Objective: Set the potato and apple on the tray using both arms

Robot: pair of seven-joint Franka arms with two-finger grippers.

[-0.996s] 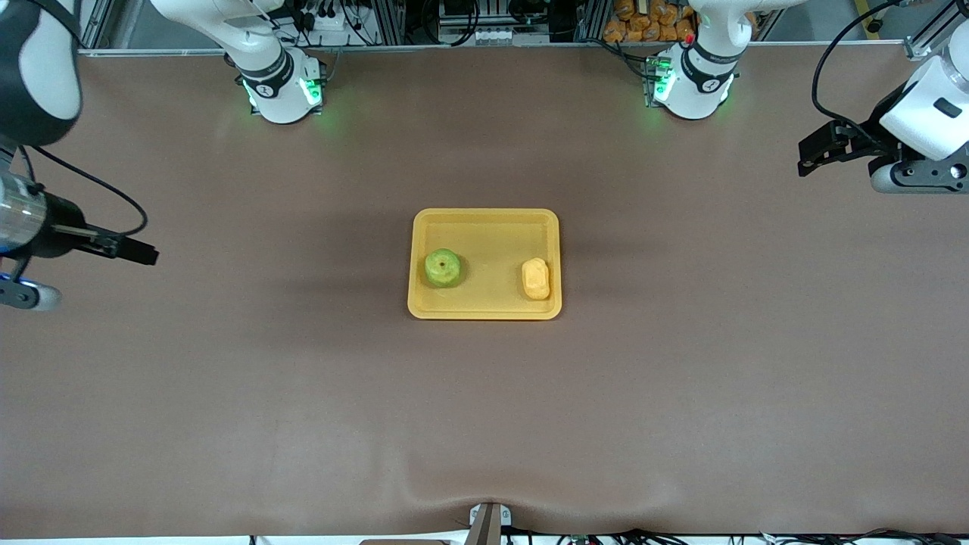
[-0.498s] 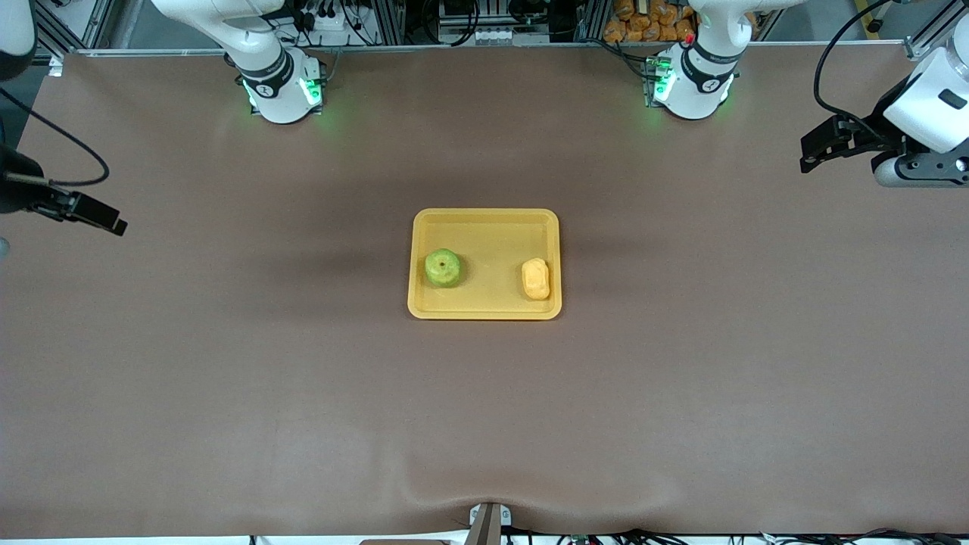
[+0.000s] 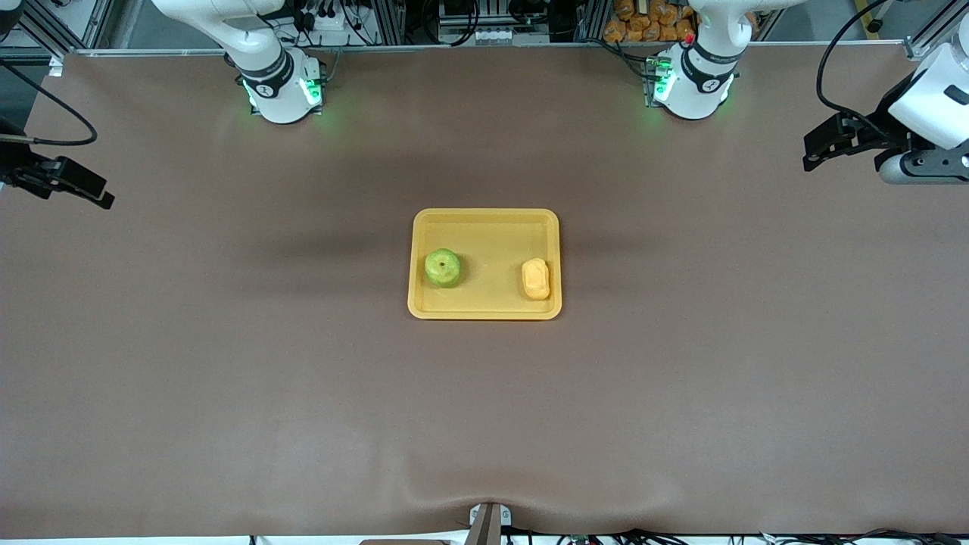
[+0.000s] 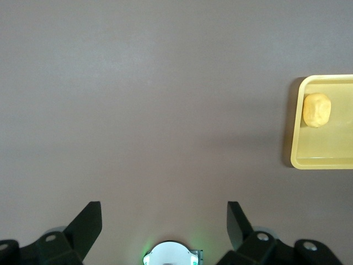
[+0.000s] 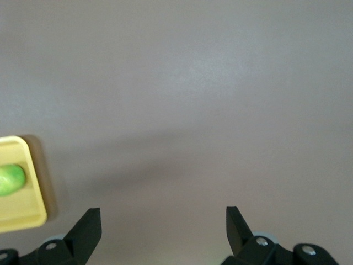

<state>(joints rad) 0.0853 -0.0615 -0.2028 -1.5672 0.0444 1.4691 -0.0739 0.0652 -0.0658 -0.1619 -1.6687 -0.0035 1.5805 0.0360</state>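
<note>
The yellow-orange tray (image 3: 484,219) lies in the middle of the table. The green apple (image 3: 442,268) sits in it toward the right arm's end, and the yellow-orange potato (image 3: 535,278) sits in it toward the left arm's end. My left gripper (image 3: 821,145) is open and empty, up over the left arm's end of the table. My right gripper (image 3: 95,193) is open and empty, up over the right arm's end. The left wrist view shows the potato (image 4: 316,109) in the tray (image 4: 320,161). The right wrist view shows the apple (image 5: 10,180) and a tray corner (image 5: 25,218).
The brown table mat (image 3: 484,424) spreads round the tray. The two arm bases (image 3: 281,91) (image 3: 690,87) stand with green lights at the edge farthest from the front camera. The left arm's base (image 4: 170,255) shows in the left wrist view.
Only my right gripper has drawn away from the tray. My right gripper has moved out toward the table's end and up in the view. My left gripper has stayed nearly still.
</note>
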